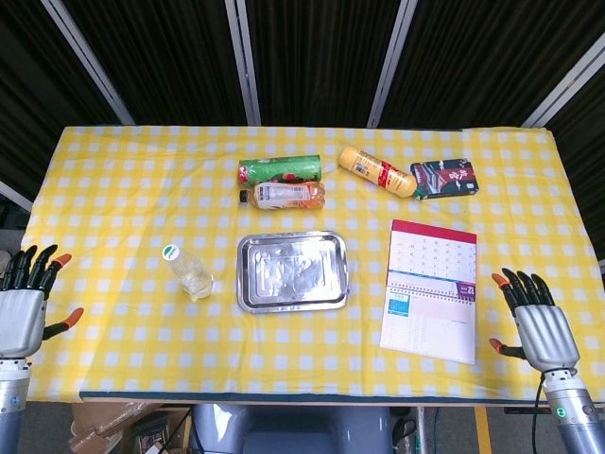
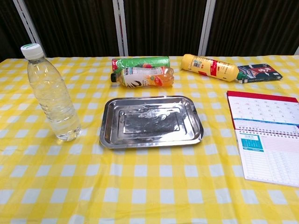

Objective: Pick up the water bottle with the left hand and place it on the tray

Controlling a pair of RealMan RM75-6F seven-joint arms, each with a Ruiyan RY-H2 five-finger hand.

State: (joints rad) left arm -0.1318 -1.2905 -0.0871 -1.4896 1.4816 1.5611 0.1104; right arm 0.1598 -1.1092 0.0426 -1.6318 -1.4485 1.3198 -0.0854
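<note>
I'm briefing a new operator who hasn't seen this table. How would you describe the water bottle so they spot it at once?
Find the metal tray mid-table on the yellow checked cloth. The water bottle stands just to its left, on the left hand's side. It is the only upright, clear bottle; the other bottles lie flat behind the tray.

Your water bottle (image 1: 190, 271) is clear plastic with a white cap, standing upright on the yellow checked cloth, nearly full of water. It's just left of the shiny metal tray (image 1: 292, 301), not touching it.
</note>
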